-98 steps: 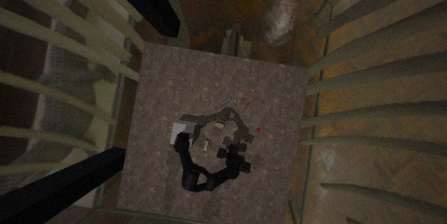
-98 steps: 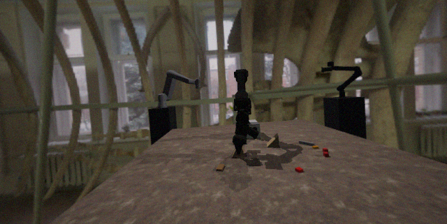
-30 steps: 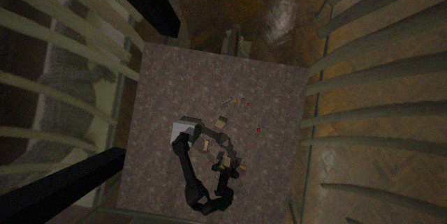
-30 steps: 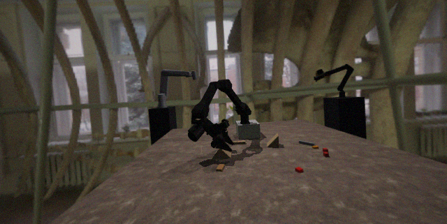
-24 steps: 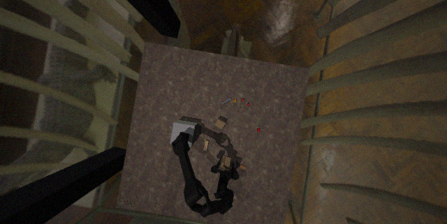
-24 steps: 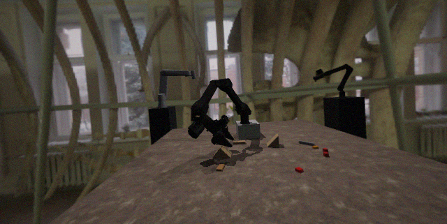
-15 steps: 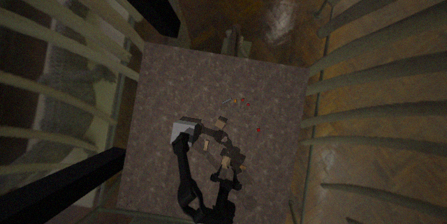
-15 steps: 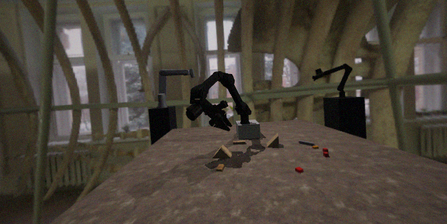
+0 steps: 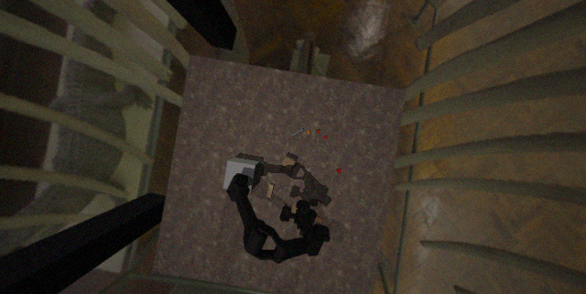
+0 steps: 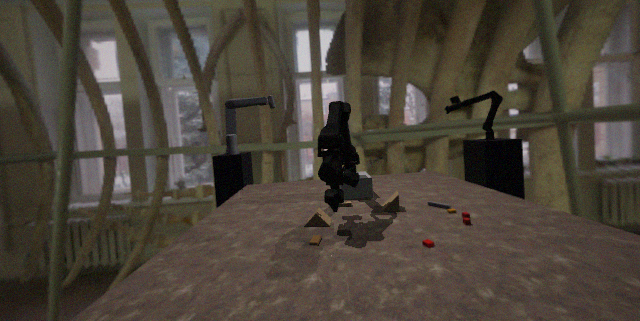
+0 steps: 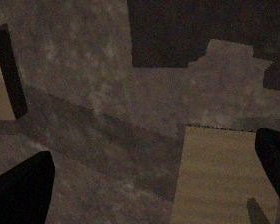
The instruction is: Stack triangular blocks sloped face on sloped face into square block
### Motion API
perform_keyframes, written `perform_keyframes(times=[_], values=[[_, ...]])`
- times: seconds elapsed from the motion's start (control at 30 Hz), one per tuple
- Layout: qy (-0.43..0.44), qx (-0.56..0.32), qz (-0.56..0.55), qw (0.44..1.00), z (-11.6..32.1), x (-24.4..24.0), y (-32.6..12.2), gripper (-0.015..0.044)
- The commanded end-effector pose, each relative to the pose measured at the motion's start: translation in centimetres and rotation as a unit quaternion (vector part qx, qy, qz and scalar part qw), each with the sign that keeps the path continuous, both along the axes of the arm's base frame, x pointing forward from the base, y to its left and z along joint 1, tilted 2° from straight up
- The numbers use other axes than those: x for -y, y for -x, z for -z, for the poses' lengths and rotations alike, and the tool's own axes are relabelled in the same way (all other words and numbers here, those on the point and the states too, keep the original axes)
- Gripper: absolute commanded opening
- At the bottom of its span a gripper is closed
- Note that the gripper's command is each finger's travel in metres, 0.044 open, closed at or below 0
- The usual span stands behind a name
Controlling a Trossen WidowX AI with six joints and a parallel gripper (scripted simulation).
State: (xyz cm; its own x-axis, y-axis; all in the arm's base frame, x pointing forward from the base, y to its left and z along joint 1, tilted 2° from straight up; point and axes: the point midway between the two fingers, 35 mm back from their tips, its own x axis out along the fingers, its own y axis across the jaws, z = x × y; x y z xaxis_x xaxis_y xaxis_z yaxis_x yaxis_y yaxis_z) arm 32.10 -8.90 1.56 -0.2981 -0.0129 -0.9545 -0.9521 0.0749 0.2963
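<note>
One triangular block (image 9: 289, 160) (image 10: 391, 203) stands on the table with its sloped face up and a tall upright side. The other triangular block (image 10: 318, 219) (image 11: 218, 175) lies near the arm's hand, its ridge up and apparently its broad face down; in the top view the hand hides much of it. The blocks are well apart. My gripper (image 10: 334, 207) (image 11: 156, 151) is open and empty, above the table beside this nearer block. In the wrist view the block shows toward the right finger; whether that finger touches it I cannot tell.
A grey box (image 9: 235, 170) (image 10: 361, 188) is at the arm's base. A flat wooden piece (image 9: 270, 190) (image 11: 2, 82) lies between box and hand. A small wooden piece (image 10: 315, 240) lies near the nearer block. Red pieces (image 9: 339, 170) (image 10: 428, 243), an orange piece (image 10: 451, 211) and a grey bar (image 9: 298, 132) lie farther off.
</note>
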Motion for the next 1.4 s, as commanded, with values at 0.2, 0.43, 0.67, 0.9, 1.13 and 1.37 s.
perform_keyframes(times=[0.2,0.43,0.67,0.9,1.13,1.37], values=[[0.374,0.133,-0.023,0.917,-1.7,-2.4,-2.3,0.0440],[0.374,0.133,-0.023,0.917,-1.7,-2.4,-2.3,0.0440],[0.374,0.132,-0.021,0.918,-1.1,-1.9,-2.3,0.0440],[0.373,0.131,-0.020,0.918,3.9,2.9,-2.3,0.0440],[0.377,0.133,-0.023,0.916,5.4,4.6,-2.1,0.0440],[0.377,0.133,-0.023,0.916,5.4,4.5,-2.1,0.0440]])
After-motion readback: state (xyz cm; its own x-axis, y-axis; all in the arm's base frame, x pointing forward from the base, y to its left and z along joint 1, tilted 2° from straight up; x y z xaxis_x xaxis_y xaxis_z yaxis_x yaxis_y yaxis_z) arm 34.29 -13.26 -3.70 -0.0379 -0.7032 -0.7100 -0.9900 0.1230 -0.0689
